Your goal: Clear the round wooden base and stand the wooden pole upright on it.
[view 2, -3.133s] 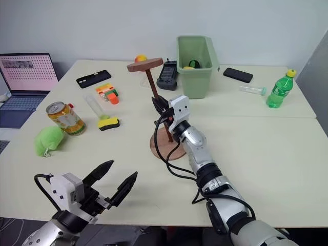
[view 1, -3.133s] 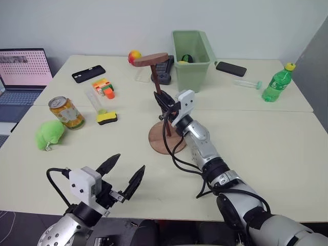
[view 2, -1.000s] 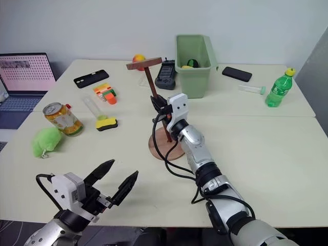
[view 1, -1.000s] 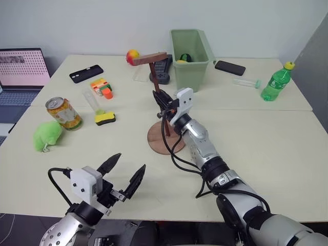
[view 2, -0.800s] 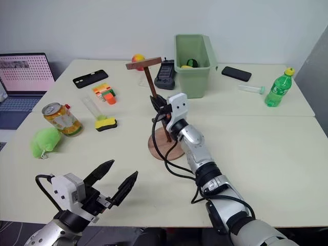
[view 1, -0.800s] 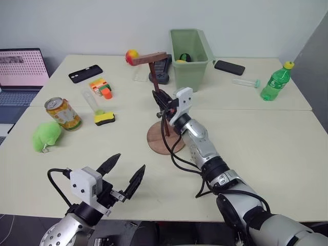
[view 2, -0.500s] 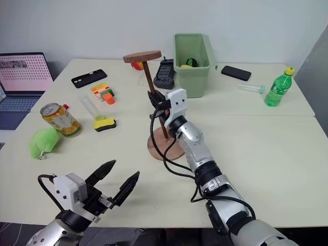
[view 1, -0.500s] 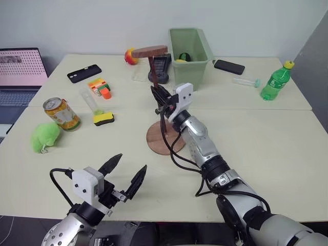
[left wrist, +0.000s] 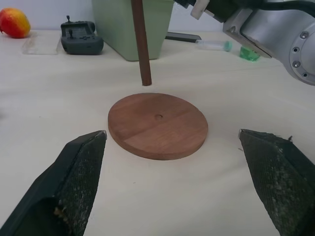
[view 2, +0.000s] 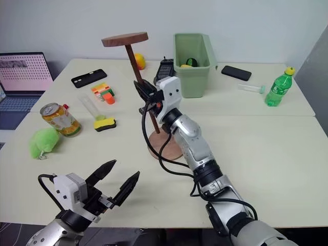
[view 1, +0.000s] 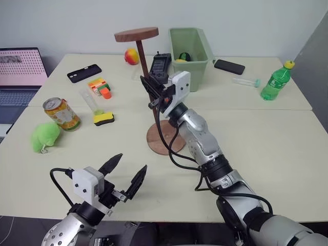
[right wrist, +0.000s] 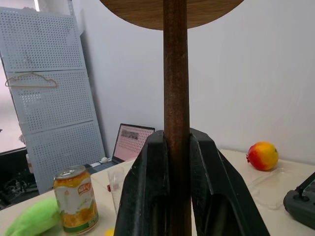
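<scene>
The table (view 1: 266, 143) is crowded, and the big risk sits in the middle of it: the base (view 1: 165, 138) lies flat and bare, its small centre hole showing in the left wrist view, and the pole (view 1: 145, 65) hangs above it with its bottom end in the air, off toward the base's 12 o'clock edge instead of over the hole. The pole leans a little, disc end up and tipped toward 11 o'clock. If it comes down like this, I judge the tip would land on plain wood beside the hole, skid, and push the loose base across the table. The right gripper (view 1: 154, 92) is clamped shut around the shaft about halfway along, so the heavy disc on top can swing the rod in the grip and spoil the aim. The bin (view 1: 190, 51) stands close at 1 o'clock from the base, and the remote (view 1: 159, 62) at 12; a wide swing of the disc could knock either. The left gripper (view 1: 124, 172) waits near the front edge at 7 o'clock with its fingers spread wide and empty, too far off to steady the base.
</scene>
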`<state>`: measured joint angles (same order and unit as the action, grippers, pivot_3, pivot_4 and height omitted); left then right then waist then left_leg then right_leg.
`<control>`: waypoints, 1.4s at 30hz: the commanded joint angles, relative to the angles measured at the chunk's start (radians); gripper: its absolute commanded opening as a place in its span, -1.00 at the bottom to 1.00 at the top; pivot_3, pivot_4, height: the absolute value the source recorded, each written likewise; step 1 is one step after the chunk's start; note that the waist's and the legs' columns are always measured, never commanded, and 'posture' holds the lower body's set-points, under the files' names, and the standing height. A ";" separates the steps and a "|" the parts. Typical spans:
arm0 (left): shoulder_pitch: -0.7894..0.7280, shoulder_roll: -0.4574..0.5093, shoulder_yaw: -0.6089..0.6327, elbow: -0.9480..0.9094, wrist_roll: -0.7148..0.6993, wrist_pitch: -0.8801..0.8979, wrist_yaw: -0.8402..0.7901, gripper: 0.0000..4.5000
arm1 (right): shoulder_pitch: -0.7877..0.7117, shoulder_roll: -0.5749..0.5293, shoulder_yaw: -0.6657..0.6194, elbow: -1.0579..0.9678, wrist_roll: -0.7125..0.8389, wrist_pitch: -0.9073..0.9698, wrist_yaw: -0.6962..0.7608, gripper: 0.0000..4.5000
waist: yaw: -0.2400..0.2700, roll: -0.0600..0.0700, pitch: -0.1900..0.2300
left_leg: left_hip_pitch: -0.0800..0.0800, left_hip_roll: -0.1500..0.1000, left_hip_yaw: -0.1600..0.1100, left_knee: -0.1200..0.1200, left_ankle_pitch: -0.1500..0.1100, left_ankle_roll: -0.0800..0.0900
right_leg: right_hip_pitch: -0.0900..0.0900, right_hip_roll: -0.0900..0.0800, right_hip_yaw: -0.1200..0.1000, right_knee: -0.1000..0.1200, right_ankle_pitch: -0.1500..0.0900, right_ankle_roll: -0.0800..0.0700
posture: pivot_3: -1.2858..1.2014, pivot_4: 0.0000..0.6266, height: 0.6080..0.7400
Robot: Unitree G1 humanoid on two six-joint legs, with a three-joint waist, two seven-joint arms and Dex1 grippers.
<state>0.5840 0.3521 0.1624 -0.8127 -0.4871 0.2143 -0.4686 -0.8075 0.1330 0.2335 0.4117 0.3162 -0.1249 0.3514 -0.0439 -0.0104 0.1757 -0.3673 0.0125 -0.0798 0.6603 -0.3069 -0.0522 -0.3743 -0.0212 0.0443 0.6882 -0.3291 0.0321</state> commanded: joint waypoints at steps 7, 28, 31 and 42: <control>-0.007 0.018 0.009 -0.021 -0.013 0.003 -0.003 1.00 | 0.037 0.067 -0.015 0.054 -0.043 -0.062 0.008 -0.91 | -0.001 0.000 0.000 | 0.000 0.000 0.000 0.000 0.000 0.000 | 0.000 0.000 0.000 0.000 0.000 0.000 | 0.03 -0.52 1.00; 0.001 0.015 0.008 -0.018 -0.013 -0.006 0.001 1.00 | 0.028 0.066 -0.036 0.153 -0.081 -0.133 0.023 -0.91 | -0.003 0.000 0.000 | 0.000 0.000 0.000 0.000 0.000 0.000 | 0.000 0.000 0.000 0.000 0.000 0.000 | 0.03 -0.52 1.00; -0.003 0.016 0.007 -0.022 -0.014 -0.002 0.004 1.00 | 0.025 0.069 -0.036 0.164 -0.084 -0.142 0.020 -0.91 | -0.003 0.000 0.000 | 0.000 0.000 0.000 0.000 0.000 0.000 | 0.000 0.000 0.000 0.000 0.000 0.000 | 0.03 -0.52 1.00; -0.009 0.019 0.006 -0.031 -0.017 0.008 0.012 1.00 | 0.008 0.072 -0.050 0.200 -0.102 -0.176 0.009 -0.91 | -0.003 0.000 0.000 | 0.000 0.000 0.000 0.000 0.000 0.000 | 0.001 0.000 0.000 0.000 0.000 0.000 | 0.03 -0.52 1.00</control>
<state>0.5761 0.3674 0.1631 -0.8130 -0.4930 0.2279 -0.4610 -0.7859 0.1319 0.2032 0.6122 0.2182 -0.2829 0.3665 -0.0467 -0.0105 0.1756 -0.3671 0.0124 -0.0798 0.6605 -0.3069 -0.0523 -0.3738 -0.0212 0.0441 0.6885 -0.3291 0.0322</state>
